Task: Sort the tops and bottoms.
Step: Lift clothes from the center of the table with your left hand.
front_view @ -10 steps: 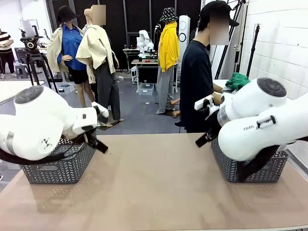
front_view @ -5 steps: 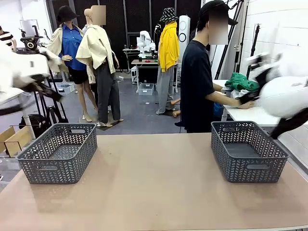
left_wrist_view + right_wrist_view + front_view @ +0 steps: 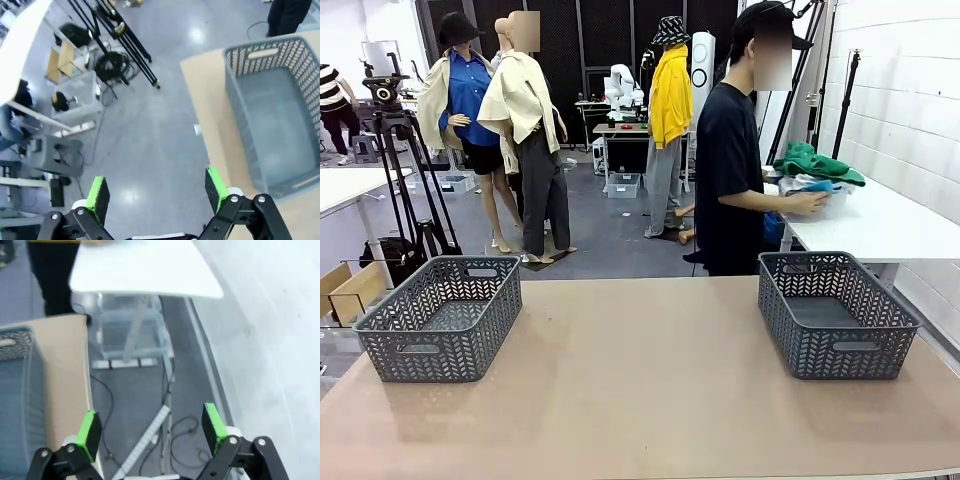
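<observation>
Green shorts (image 3: 815,162) lie on top of a small pile with a bright blue top (image 3: 820,186) on the white side table (image 3: 880,225) at the back right. A person's hand (image 3: 807,203) rests on that pile. My left gripper (image 3: 156,192) is open over the floor beside the table's left end, with the left grey basket (image 3: 272,125) to its right. My right gripper (image 3: 150,427) is open above the floor off the table's right end, with nothing between its fingers; the right basket (image 3: 15,390) sits at its left.
Two empty grey baskets stand on the brown table (image 3: 640,380), one left (image 3: 440,317) and one right (image 3: 835,312). A person in black (image 3: 730,180) stands at the far side. A tripod (image 3: 410,180) stands beyond the left basket.
Both arms have swung up and outward from in front of the baskets and left the front view. The person has reached to the clothes pile on the side table.
</observation>
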`<state>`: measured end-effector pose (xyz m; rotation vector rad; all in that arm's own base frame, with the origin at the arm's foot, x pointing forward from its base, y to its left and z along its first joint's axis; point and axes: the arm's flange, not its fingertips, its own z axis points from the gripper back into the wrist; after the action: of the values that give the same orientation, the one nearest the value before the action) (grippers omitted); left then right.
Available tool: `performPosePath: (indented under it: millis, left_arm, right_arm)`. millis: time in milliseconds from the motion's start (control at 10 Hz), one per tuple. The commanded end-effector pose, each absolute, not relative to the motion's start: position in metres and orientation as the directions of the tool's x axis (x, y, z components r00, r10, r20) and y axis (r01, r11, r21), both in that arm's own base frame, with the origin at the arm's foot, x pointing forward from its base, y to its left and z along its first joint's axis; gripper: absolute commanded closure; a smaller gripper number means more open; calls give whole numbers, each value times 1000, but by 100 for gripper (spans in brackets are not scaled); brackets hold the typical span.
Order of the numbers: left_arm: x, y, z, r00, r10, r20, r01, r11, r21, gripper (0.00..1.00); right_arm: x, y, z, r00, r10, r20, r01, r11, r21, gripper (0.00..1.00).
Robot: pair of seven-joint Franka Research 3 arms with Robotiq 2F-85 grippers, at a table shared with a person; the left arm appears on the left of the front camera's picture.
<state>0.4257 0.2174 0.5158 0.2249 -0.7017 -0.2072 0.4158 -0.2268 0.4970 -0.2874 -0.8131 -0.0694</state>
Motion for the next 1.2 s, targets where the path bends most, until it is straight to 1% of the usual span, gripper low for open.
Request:
performPosePath:
  millis: [0, 100, 200, 300, 400, 1100]
  left_arm:
    - [427, 237, 487, 750, -257, 609, 187, 966, 177, 0]
    - [434, 240, 467, 767, -228, 600, 187, 974, 131, 0]
    - [438, 238, 454, 801, -208, 561, 172, 978, 118, 0]
    - [435, 221, 461, 800, -211, 561, 193, 977, 92, 0]
    - [419, 232, 460, 789, -210, 578, 156, 977, 143, 0]
    - [419, 232, 460, 789, -210, 578, 156, 977, 143, 0]
  right_arm:
    - [413, -238, 459, 699, -64, 712, 247, 956, -156, 0]
    - [410, -243, 442, 705, -91, 704, 264, 954, -141, 0]
    - [407, -243, 432, 706, -94, 702, 260, 957, -132, 0]
    - [403, -236, 437, 704, -90, 705, 255, 958, -132, 0]
    - [401, -253, 436, 734, -84, 674, 256, 953, -160, 0]
    - [401, -253, 436, 734, -84, 674, 256, 953, -160, 0]
